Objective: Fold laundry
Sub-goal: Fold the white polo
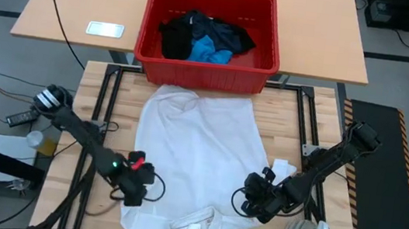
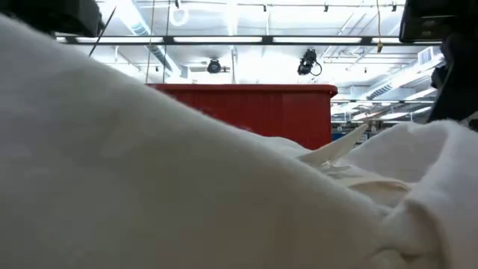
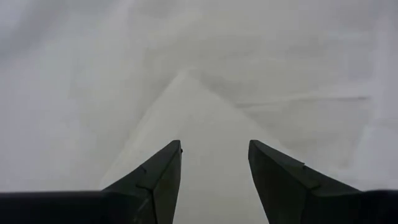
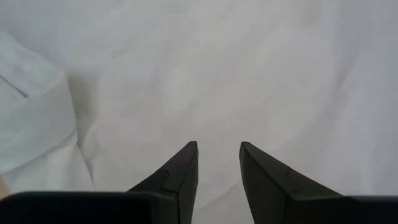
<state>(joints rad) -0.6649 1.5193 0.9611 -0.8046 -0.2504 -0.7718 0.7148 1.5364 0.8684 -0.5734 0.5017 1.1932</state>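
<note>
Low view: white shirt (image 2: 149, 187) hides table; red crate (image 2: 254, 112) half-seen.

The shirt (image 1: 195, 160) lies spread on the bench (image 1: 97, 86), between the two arms. The left gripper (image 1: 141, 183) sits at its left edge, near the front; the right gripper (image 1: 250, 200) sits at its right edge, opposite. Behind the shirt stands the crate (image 1: 266, 56), holding the remaining garments (image 1: 202, 40) bunched together inside it.

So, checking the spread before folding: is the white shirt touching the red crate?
Not touching: in the high view the white shirt's far edge stops just short of the red crate's front wall.
</note>
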